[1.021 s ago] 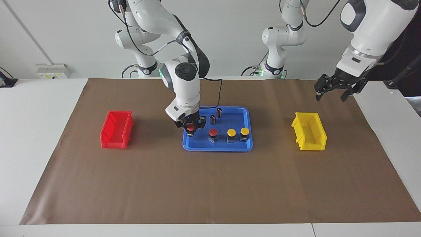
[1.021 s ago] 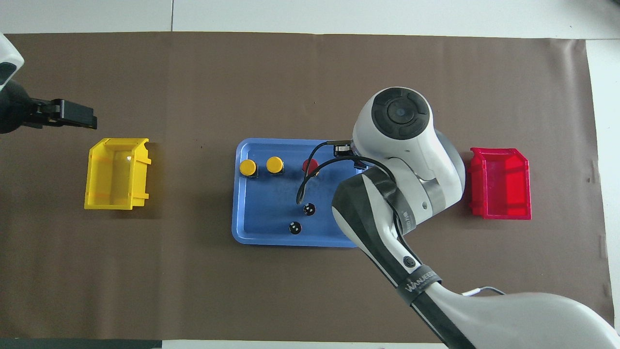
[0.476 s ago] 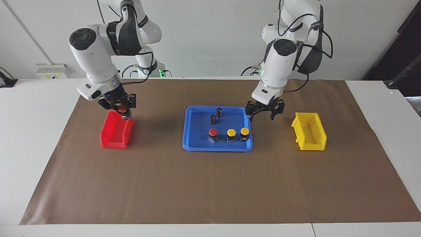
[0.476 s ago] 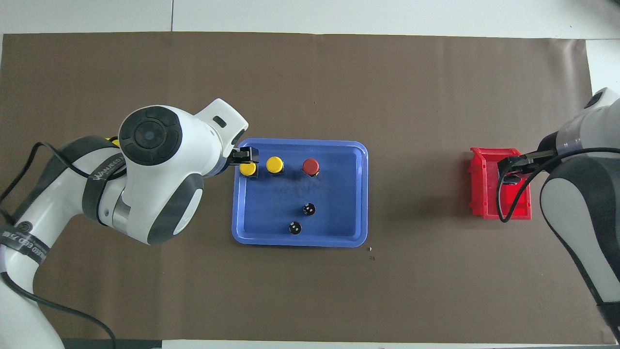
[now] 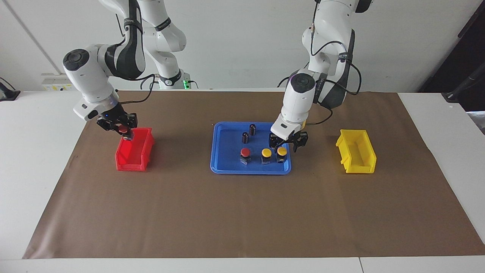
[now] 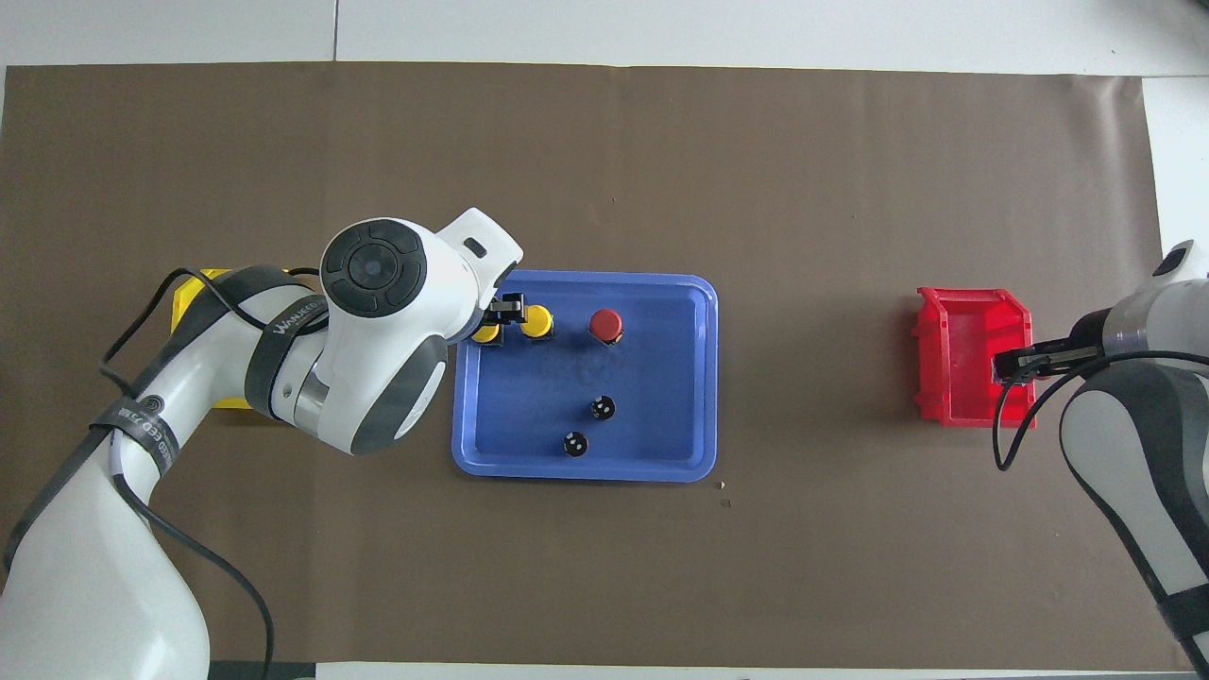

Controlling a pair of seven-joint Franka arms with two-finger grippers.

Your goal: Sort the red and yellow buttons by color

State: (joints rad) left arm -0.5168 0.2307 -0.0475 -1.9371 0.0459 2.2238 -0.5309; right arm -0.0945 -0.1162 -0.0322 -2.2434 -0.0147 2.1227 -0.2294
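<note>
On the blue tray [image 5: 227, 167] stand one red button [image 5: 245, 152] and two yellow buttons [image 5: 266, 153] [image 5: 282, 151] in a row. My left gripper [image 5: 287, 146] is open and low over the yellow button at the left arm's end of the row, a finger on either side of it. In the overhead view the left gripper [image 6: 501, 317] partly hides that button [image 6: 485, 333]; the other yellow button [image 6: 538, 321] and the red button [image 6: 605, 324] show. My right gripper [image 5: 123, 131] is shut on the second red button [image 5: 122, 129], over the red bin [image 5: 132, 156].
Two dark cylinders [image 5: 252, 129] [image 5: 245, 137] stand in the tray, nearer to the robots than the buttons. The yellow bin [image 5: 356, 152] stands at the left arm's end of the table, and my left arm mostly covers it in the overhead view [image 6: 192, 295].
My right gripper lifted a red button from the tray and carried it over the red bin. My left gripper came in from near the yellow bin and dropped low over the end yellow button.
</note>
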